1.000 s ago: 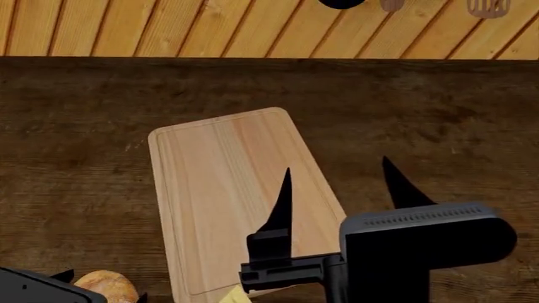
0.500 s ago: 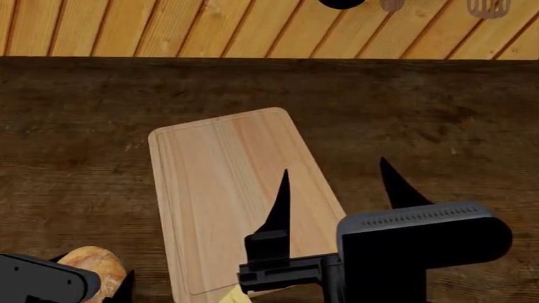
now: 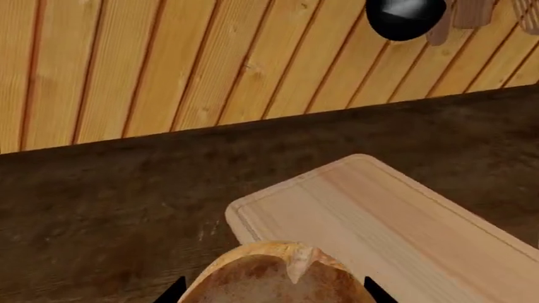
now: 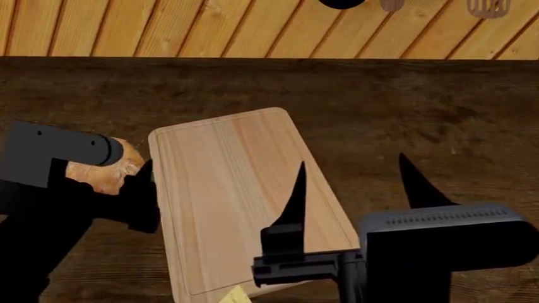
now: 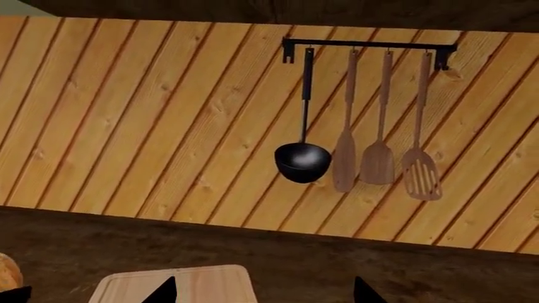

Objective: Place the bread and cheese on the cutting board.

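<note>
The bread [image 4: 108, 169], a golden-brown crusty roll, is held in my left gripper [image 4: 116, 175], just left of the cutting board's left edge. In the left wrist view the bread [image 3: 278, 278] fills the space between the two black fingertips. The light wooden cutting board [image 4: 223, 183] lies slantwise on the dark wooden counter; it also shows in the left wrist view [image 3: 387, 214] and the right wrist view [image 5: 181, 284]. My right gripper [image 4: 352, 165] is open and empty over the board's right edge. A pale yellow corner of the cheese [image 4: 236, 295] shows at the board's near end, mostly cut off by the picture's bottom edge.
A plank wall stands behind the counter. On it a black rail holds a black ladle [image 5: 303, 161] and three wooden utensils [image 5: 379, 161]. Dark counter [image 4: 438, 113] extends right of and behind the board.
My left gripper has carried the bread from the near left corner of the view up and away to the board's left edge. The right gripper has shifted slightly to the right.
</note>
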`<state>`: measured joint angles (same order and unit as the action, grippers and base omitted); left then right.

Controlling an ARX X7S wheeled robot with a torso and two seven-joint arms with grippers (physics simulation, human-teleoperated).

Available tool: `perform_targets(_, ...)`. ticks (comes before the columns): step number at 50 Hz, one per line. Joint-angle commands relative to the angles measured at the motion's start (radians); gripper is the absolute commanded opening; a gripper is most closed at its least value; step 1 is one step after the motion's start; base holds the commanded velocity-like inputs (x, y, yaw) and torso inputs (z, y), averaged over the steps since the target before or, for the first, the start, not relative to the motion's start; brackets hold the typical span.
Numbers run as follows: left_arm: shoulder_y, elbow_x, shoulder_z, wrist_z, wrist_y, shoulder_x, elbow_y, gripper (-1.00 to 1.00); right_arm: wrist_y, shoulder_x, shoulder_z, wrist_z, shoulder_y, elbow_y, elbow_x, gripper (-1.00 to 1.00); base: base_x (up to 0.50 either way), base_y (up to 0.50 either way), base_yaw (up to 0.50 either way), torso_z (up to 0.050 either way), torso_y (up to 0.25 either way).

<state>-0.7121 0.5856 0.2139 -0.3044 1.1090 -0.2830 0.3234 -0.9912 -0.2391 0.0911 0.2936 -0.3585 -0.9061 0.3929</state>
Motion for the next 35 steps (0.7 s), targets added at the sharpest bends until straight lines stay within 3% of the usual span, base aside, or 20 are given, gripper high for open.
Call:
perform_targets(1, -0.247, -0.016, 0.060, 0.024, -0.023, 0.080, -0.262, -1.00, 0.010, -0.003, -0.020, 0.000, 0.001, 0.004, 0.016, 1.00, 0.00, 0.00, 0.00, 0.000, 0.000)
perform_targets(11, -0.453, -0.139, 0.161, 0.138, -0.280, 0.189, -0.789, -1.00, 0.026, -0.008, -0.012, -0.002, 0.001, 0.024, 0.018, 1.00, 0.00, 0.00, 0.00, 0.000, 0.000)
perform_targets(19, -0.491, -0.171, 0.183, 0.185, -0.442, 0.245, -1.052, -1.00, 0.032, -0.012, -0.025, -0.003, 0.004, 0.019, 0.030, 1.00, 0.00, 0.00, 0.00, 0.000, 0.000)
perform_targets(26, -0.489, -0.162, 0.209, 0.198, -0.499, 0.268, -1.128, -1.00, 0.028, -0.013, -0.025, 0.001, -0.002, 0.019, 0.038, 1.00, 0.00, 0.00, 0.00, 0.000, 0.000)
perform_targets(35, -0.435, -0.127, 0.235, 0.180, -0.491, 0.256, -1.070, -1.00, 0.023, -0.018, -0.022, 0.007, -0.003, 0.012, 0.045, 1.00, 0.00, 0.00, 0.00, 0.000, 0.000)
